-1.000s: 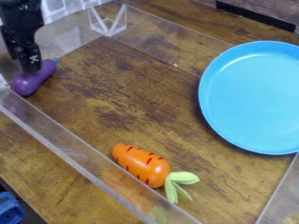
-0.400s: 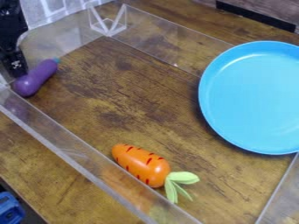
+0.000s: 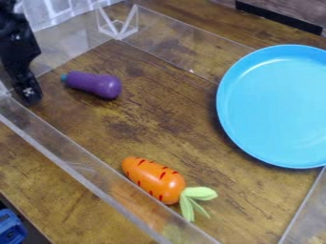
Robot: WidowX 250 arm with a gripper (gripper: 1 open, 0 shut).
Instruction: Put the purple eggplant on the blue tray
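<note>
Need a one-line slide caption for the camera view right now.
Purple eggplant lies loose on the wooden table beside the end effector, apart from the empty blue tray; carrot near the front.

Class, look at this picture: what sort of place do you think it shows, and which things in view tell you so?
Probably a robot test bench, not a kitchen. A wooden table is fenced by clear plastic walls, a black gripper hangs over it, and only toys lie there: a purple eggplant, a carrot, a blue tray.
</note>
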